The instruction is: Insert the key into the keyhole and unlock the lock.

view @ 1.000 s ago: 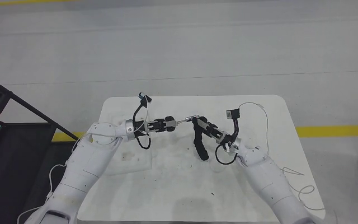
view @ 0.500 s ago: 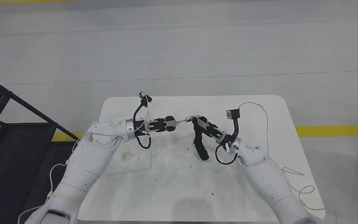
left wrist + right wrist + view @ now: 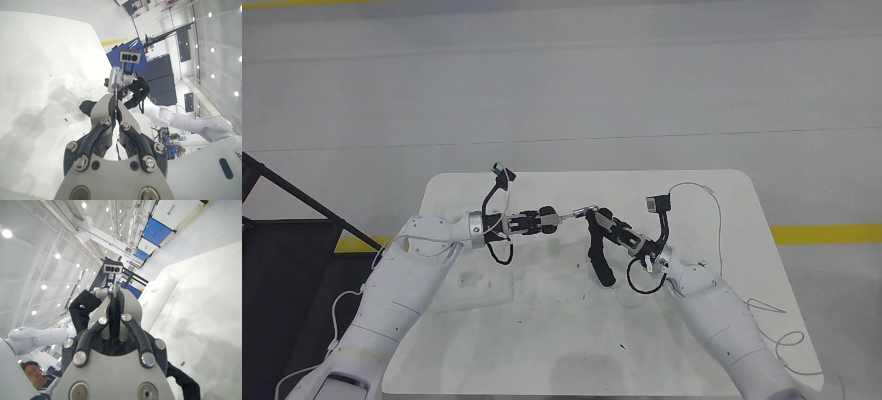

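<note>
From above I count one key (image 3: 568, 214), one lock (image 3: 588, 211), and my two grippers, meeting over the far half of the one white table (image 3: 692, 195). My left gripper (image 3: 550, 218) and my right gripper (image 3: 602, 222) face each other tip to tip. The key lies between them, its long axis running across the table from left to right and its tip pointing at the lock. One black strap (image 3: 597, 262) hangs from the lock, its lower end in the air above the tabletop.

In my left wrist view, my left gripper (image 3: 115, 103) has its fingers pressed together on the key's head. The thin blade (image 3: 115, 94) runs straight out from the fingertips, edge-on. Its tip is at the keyhole in the round end face of the silver lock (image 3: 115, 79). I cannot tell how deep it sits. The lock's barrel lies in line with the key, with its keyhole face turned towards my left gripper.

In my right wrist view, my right gripper (image 3: 113, 294) is closed, pinching the lock. Its silver head (image 3: 113, 288) shows just past the fingertips. The strap (image 3: 83, 308) bulges out beside one finger.
</note>
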You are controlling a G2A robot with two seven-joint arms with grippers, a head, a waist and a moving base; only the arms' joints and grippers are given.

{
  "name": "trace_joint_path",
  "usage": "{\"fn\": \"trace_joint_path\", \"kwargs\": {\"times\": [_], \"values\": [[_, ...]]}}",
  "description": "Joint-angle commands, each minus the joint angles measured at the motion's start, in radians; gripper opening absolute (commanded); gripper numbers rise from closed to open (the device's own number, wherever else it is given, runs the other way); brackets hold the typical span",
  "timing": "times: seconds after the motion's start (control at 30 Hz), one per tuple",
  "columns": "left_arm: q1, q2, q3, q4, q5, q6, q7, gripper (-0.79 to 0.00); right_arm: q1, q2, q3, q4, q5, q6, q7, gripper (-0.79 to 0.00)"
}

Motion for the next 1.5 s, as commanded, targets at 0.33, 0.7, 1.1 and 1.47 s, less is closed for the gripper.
{"fn": "trace_joint_path", "kwargs": {"times": [0.33,0.7,1.1,1.47], "values": [[-0.008,-0.007,0.014,-0.013,0.023,0.019,0.011,-0.785,0.000,0.000,0.000,0.000,0.000,0.000,0.000,-0.785],[-0.014,-0.015,0.035,-0.046,0.107,0.028,0.068,-0.785,0.000,0.000,0.000,0.000,0.000,0.000,0.000,-0.785],[0.021,-0.014,0.029,-0.093,0.225,0.010,0.171,-0.785,0.000,0.000,0.000,0.000,0.000,0.000,0.000,-0.785],[0.053,-0.010,0.016,-0.117,0.394,-0.063,0.283,-0.785,0.000,0.000,0.000,0.000,0.000,0.000,0.000,-0.785]]}}
